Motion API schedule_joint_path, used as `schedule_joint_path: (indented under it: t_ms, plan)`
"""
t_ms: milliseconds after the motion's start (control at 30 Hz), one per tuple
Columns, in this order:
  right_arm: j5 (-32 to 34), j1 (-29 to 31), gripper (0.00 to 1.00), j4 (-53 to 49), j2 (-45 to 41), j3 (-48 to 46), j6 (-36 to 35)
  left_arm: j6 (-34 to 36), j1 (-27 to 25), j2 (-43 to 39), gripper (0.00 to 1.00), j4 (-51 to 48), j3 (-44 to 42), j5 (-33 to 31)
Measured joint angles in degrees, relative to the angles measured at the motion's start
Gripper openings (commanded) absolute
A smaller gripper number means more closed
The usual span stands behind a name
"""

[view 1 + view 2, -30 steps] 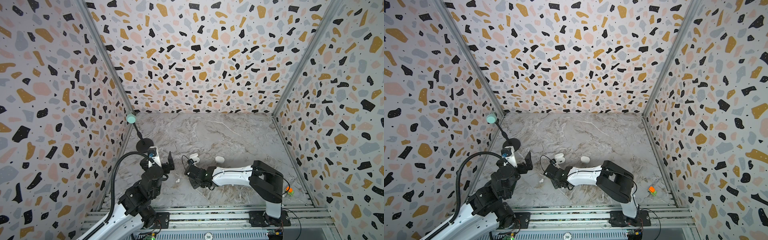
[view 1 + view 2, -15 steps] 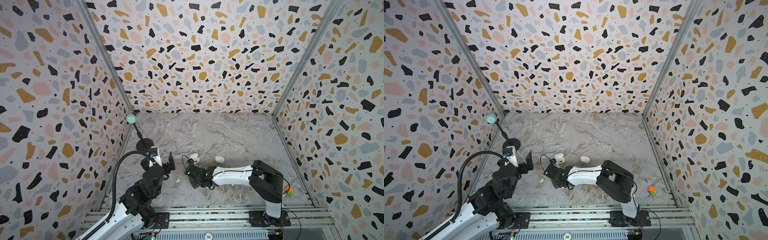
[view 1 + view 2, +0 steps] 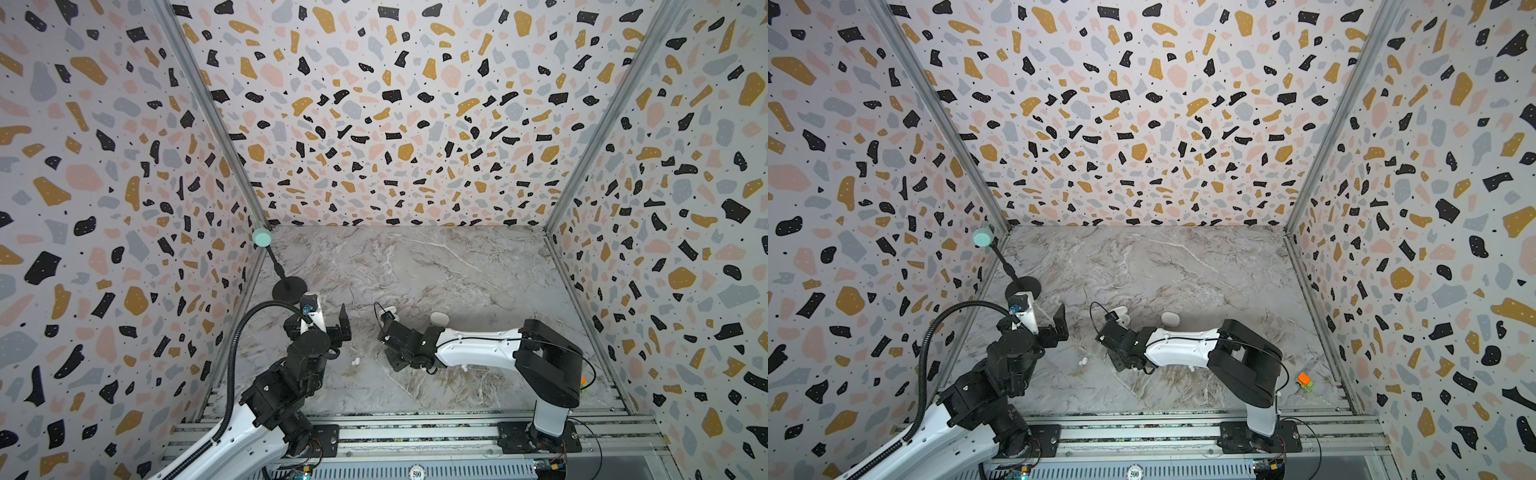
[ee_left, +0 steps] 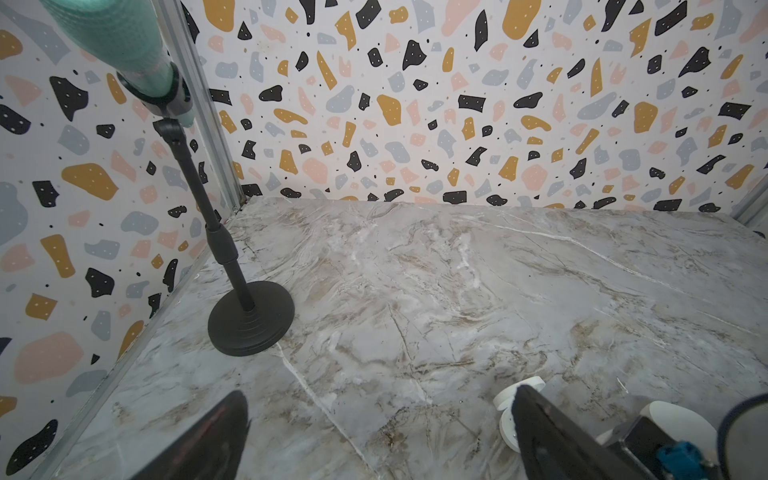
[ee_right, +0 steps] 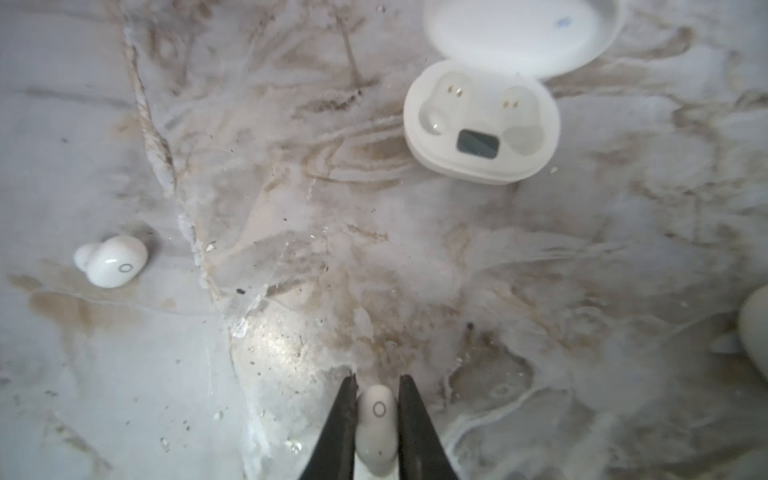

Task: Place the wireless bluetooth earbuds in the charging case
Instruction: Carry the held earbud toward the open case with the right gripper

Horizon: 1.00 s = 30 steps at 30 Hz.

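by left wall (image 3: 124, 257), on table (image 3: 457, 266): stand (image 3: 289, 289) | centre: open case (image 5: 482, 124), left of and near closed case (image 3: 439, 319) | before open case, leftward: 1 loose earbud (image 3: 355, 361) | between right gripper (image 5: 378, 378) fingers: 1 earbud (image 5: 377, 428)

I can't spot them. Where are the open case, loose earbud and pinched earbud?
open case (image 5: 478, 168), right wrist view, rim
loose earbud (image 5: 113, 262), right wrist view, body
pinched earbud (image 5: 377, 419), right wrist view, ringed face

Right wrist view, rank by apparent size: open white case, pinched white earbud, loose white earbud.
Largest: open white oval charging case.
Then pinched white bean-shaped earbud and loose white earbud: too alike to rank; pinched one is nearer the camera.
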Motion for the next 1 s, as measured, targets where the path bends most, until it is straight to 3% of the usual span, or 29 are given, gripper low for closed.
schedule_joint_path:
  t_ms: [400, 633, 1000]
  plan:
    - [-5.6, -9.7, 0.00, 10.5, -8.9, -4.1, -11.6, 0.5, 0.0, 0.3, 1.00, 0.0, 0.0, 2.1]
    - [-12.0, -13.7, 0.00, 18.8, -8.6, -5.8, -19.4, 0.6, 0.0, 0.4, 1.00, 0.0, 0.0, 2.6]
    - [-20.7, -15.6, 0.00, 27.8, -1.9, -6.8, -25.2, 1.1, 0.0, 1.1, 1.00, 0.0, 0.0, 3.0]
